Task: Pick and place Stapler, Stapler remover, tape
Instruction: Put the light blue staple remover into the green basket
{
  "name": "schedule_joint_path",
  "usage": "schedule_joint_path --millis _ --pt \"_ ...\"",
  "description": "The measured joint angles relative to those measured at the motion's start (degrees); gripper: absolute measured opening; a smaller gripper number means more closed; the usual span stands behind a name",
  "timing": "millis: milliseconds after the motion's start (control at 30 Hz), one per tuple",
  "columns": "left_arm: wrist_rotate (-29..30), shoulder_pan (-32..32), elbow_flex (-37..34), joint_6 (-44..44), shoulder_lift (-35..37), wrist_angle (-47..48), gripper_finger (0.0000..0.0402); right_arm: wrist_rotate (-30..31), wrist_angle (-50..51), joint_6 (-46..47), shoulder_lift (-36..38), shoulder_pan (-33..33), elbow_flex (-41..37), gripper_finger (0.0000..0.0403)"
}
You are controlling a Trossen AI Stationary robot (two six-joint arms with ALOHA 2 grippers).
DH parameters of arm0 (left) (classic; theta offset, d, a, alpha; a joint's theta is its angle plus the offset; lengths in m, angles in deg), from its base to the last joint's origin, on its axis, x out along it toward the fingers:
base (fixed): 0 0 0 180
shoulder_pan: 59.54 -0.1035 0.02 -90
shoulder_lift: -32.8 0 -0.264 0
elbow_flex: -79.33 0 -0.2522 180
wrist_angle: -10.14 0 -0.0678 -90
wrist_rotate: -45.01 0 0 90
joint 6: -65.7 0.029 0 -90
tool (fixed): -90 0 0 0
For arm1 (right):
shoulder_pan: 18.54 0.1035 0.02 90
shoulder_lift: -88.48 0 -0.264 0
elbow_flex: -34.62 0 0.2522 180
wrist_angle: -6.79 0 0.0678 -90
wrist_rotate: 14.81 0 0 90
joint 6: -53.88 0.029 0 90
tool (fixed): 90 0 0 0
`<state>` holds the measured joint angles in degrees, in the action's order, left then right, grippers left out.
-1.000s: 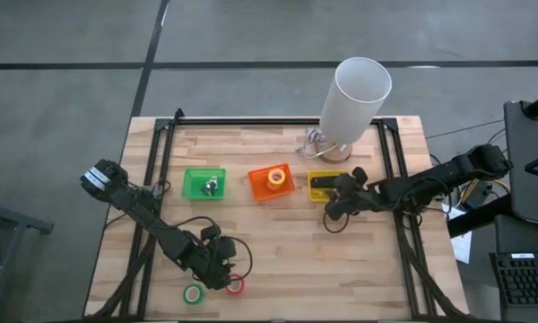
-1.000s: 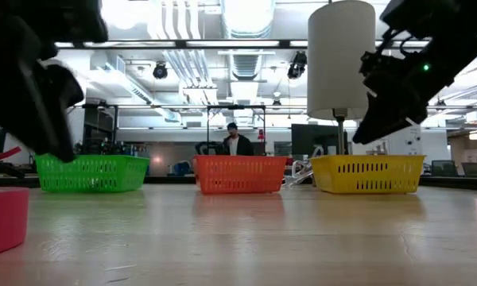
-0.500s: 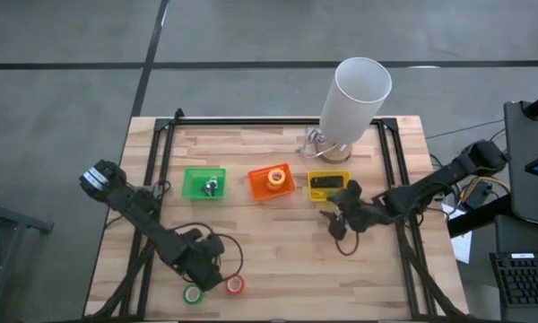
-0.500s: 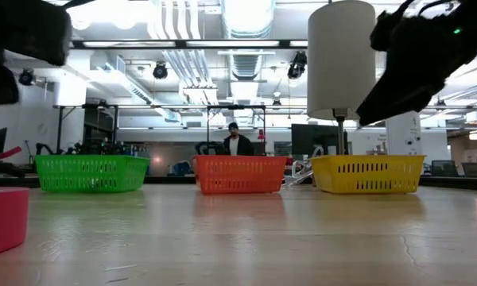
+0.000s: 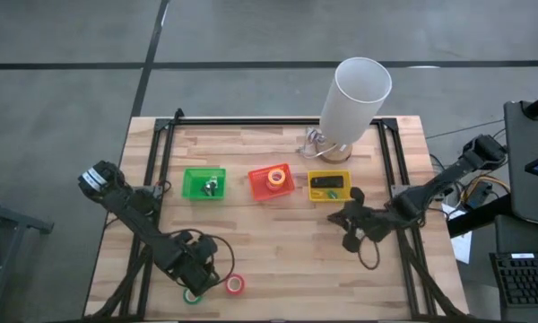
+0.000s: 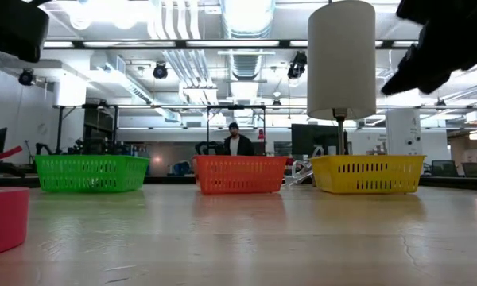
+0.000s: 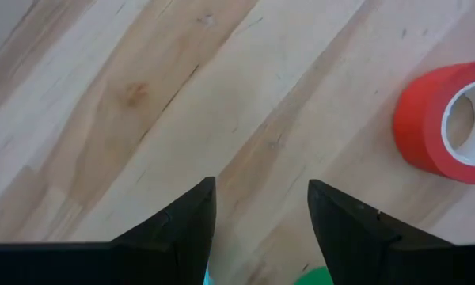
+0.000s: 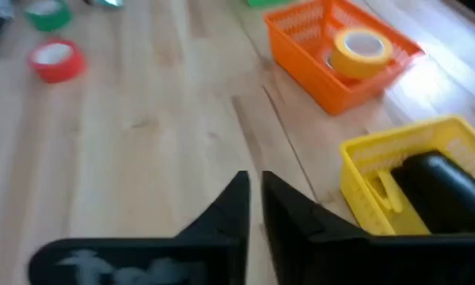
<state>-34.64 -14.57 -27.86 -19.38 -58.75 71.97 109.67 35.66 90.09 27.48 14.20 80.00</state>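
The dark stapler (image 8: 443,190) lies in the yellow bin (image 5: 329,186). A yellow tape roll (image 8: 362,49) lies in the orange bin (image 5: 271,181). A small grey stapler remover (image 5: 211,186) lies in the green bin (image 5: 203,184). A red tape roll (image 5: 235,285) and a green one (image 5: 193,295) lie flat near the table's near edge. My left gripper (image 7: 261,222) hangs open above the wood, pointing down over the green roll's edge (image 7: 317,277), the red roll (image 7: 451,119) beside it. My right gripper (image 8: 253,206) is shut on nothing, raised just nearer than the yellow bin.
A tall white cylinder lamp (image 5: 354,99) stands at the far edge behind the yellow bin. Black frame rails (image 5: 157,179) run along the table's left, right and far sides. Bare wood (image 5: 278,242) lies between the bins and the two rolls.
My right gripper has drawn back from over the yellow bin toward the table's near right and has risen, swinging about. My left gripper has shifted from beside the red roll toward the table's left edge, over the green roll, and has rolled at the wrist.
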Motion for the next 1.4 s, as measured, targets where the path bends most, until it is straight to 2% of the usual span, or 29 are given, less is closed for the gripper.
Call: schedule_joint_path --millis 167,367,633,833,933,1067,1200,1400 --pt "0.57 1.78 -0.04 -1.63 0.0 0.01 0.0202 0.68 -1.07 -4.39 6.83 3.11 -0.79 0.0012" --pt "2.69 2.78 -0.09 -4.63 0.0 -0.01 0.0202 1.26 -2.26 -8.97 16.23 5.25 -5.98 0.0008" --pt "3.69 2.78 -0.22 -5.46 0.0 0.01 0.0202 -5.26 -10.75 -19.31 33.39 4.91 -17.25 0.0008" --pt "7.22 2.72 -0.22 -5.92 0.0 -0.01 0.0202 -15.0 -14.88 -25.64 47.0 3.8 -24.34 0.0008" --pt "8.38 2.73 -0.22 -5.35 0.0 0.01 0.0202 -15.41 -14.87 -27.54 51.87 3.81 -26.34 0.0008" --pt "8.27 2.71 -0.22 -4.78 0.0 0.01 0.0202 -16.74 -14.4 -29.78 56.12 3.86 -27.7 0.0008" --pt "4.12 2.71 -0.22 -5.17 0.0 -0.01 0.0202 -16.9 -14.41 -33.71 58.97 3.86 -27.76 0.0008" --pt "2.82 2.71 -0.2 -6.7 0.0 -0.01 0.0202 -10.53 -14.18 -38.61 59.85 3.79 -27.12 0.0008"
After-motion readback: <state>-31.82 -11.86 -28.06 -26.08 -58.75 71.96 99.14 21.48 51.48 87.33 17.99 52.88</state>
